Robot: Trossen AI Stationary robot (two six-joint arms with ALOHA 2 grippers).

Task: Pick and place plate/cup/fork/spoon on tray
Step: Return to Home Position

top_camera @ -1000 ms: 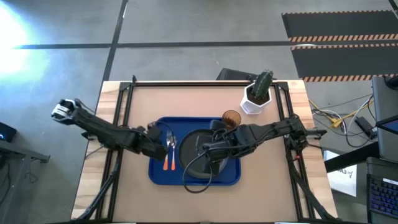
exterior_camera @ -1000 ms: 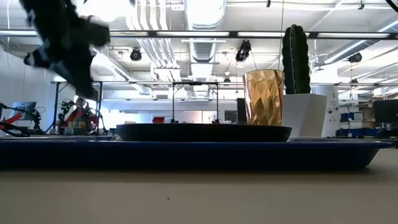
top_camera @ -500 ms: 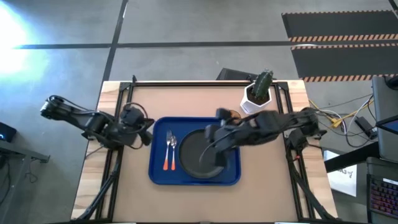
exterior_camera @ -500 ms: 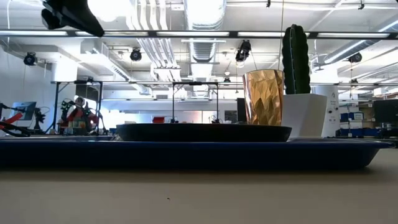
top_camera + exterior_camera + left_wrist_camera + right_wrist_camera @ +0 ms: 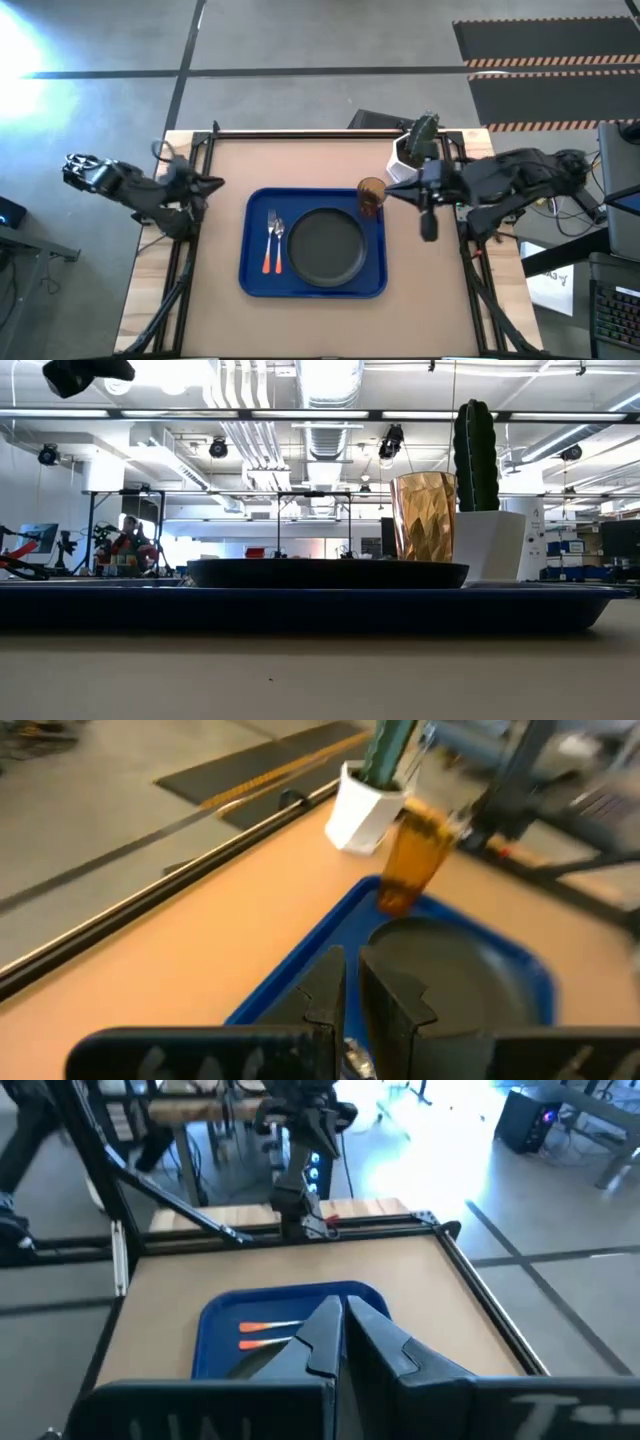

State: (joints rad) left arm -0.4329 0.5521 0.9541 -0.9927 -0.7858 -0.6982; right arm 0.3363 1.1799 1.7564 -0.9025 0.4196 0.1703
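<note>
The blue tray lies flat mid-table. The black plate rests on its right half. The orange-handled fork and spoon lie side by side on its left half, heads toward the far edge; I cannot tell which is which. The amber cup stands upright in the tray's far right corner. My left gripper hangs shut and empty over the table's left edge. My right gripper is shut and empty, just right of the cup, above the table.
A white pot with a green cactus stands at the far right, close behind my right gripper. Black frame rails run along the table's left, right and far edges. Bare tabletop shows on the far side of the tray and on its near side.
My left gripper has drawn back from the fork and spoon toward the table's left edge and risen. My right gripper has drawn back from over the plate toward the right edge, past the cup. Plate, cup, fork and spoon have stayed in place on the tray.
</note>
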